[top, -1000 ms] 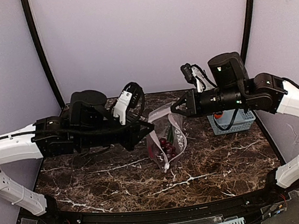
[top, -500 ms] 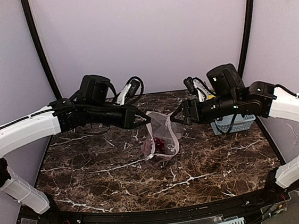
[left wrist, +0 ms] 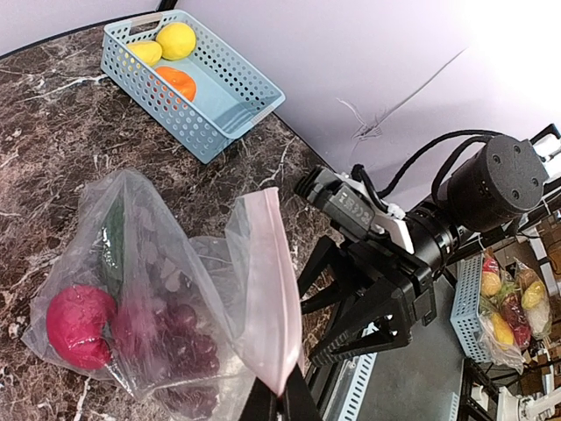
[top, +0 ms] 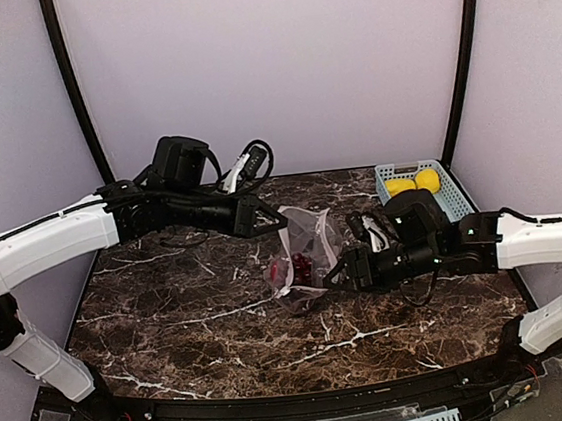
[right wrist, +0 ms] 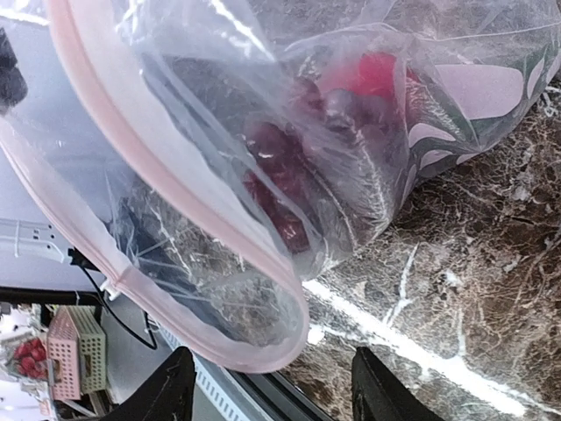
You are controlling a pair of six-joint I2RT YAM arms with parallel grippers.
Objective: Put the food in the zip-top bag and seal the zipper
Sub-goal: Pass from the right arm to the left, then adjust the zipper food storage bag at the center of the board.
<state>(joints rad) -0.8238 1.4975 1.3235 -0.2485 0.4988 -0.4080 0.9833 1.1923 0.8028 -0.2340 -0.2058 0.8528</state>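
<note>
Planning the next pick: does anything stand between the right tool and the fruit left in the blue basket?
Nothing visible does. The right tool is open beside the zip-top bag; only marble tabletop lies between it and the blue basket. The two yellow pieces and orange piece lie uncovered, ringed only by the basket's wall.

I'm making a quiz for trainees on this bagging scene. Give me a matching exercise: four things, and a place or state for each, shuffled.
1 red apple
2 orange piece
3 zipper
4 right gripper

a in the blue basket
b open
c inside the zip-top bag
d pinched by the left gripper

Pairs: 1-c, 2-a, 3-d, 4-b
</note>
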